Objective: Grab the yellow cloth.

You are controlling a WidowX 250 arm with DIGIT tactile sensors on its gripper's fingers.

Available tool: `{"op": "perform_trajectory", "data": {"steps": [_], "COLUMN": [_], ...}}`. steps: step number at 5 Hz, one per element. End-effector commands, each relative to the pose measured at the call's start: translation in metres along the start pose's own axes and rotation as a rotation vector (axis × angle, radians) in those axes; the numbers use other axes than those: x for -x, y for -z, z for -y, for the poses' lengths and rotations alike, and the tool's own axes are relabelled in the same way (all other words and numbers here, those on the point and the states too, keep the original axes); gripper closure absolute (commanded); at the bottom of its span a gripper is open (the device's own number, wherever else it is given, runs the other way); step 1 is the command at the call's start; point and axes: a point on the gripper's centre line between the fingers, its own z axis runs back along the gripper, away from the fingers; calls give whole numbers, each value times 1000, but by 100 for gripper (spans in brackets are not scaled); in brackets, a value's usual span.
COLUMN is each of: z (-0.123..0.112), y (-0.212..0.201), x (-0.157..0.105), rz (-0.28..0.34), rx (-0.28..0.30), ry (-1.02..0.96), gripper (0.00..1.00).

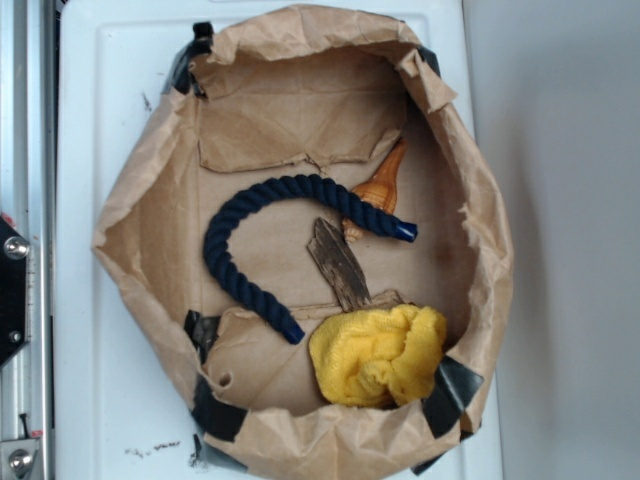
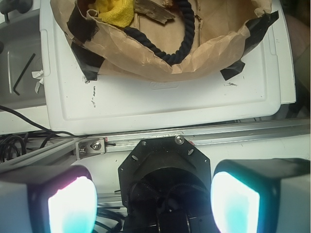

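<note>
The yellow cloth [image 1: 381, 354] is a fuzzy wad lying at the bottom right inside a brown paper-lined bin [image 1: 130, 210]. In the wrist view the cloth [image 2: 115, 11] shows at the top edge, inside the bin [image 2: 155, 63]. My gripper [image 2: 154, 204] is open, its two glowing pads [image 2: 73, 206] wide apart with nothing between them. It hangs over the robot's black base, well short of the bin and cloth. The gripper does not show in the exterior view.
A navy rope [image 1: 255, 243] curves through the bin's middle, also in the wrist view [image 2: 182, 39]. An orange-brown pointed shell [image 1: 383, 182] and a piece of bark [image 1: 338, 264] lie beside it. The bin sits on a white tray [image 2: 165, 99]. A metal rail [image 2: 194, 138] runs below.
</note>
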Motion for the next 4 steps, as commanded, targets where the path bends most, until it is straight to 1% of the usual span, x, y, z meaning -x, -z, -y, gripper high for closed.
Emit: {"op": "perform_trajectory", "data": {"steps": [1,2,3,4], "z": [0,-3,1,8], "y": [0,1,13,40], "x": [0,-50,-98,-144], "rz": [0,95,183,201], "rx": [0,25,-47,-21], "ry": [0,-33,68,290], "gripper": [0,0,0,0]}}
